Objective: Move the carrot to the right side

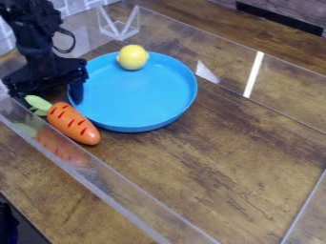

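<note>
Lying flat, carrot (74, 123): long axis diagonal, green top upper-left, tip lower-right; jaws wide, empty.

No text, label, brand, number or sign can be read anywhere in the frame.
</note>
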Available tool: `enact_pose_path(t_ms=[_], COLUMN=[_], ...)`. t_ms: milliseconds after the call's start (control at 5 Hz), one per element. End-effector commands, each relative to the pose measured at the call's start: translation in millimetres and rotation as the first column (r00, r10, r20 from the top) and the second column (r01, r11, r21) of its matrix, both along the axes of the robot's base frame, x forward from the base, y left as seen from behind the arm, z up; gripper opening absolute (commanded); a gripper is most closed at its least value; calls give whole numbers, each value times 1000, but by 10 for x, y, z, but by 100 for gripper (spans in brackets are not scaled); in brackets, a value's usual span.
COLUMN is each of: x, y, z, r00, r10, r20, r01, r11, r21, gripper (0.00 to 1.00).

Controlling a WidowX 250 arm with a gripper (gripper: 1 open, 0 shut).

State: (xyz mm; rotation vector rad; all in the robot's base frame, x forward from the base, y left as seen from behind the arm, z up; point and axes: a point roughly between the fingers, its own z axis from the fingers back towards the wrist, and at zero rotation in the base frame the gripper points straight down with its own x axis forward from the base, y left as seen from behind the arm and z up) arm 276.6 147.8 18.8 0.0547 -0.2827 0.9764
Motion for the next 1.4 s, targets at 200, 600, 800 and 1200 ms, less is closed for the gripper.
enact_pose_path(t_ms=[200,600,800,1200], x=[-102,-110,-105,-82], y=[-1,22,33,40], z=[-52,-28,-24,-15], r00=[999,999,998,998], r10=[12,31,40,51], r20=[-32,-42,-45,-49], r01=[-11,-29,-38,-48], r11=[1000,999,998,997], r21=[20,38,44,57], gripper=[100,100,100,100])
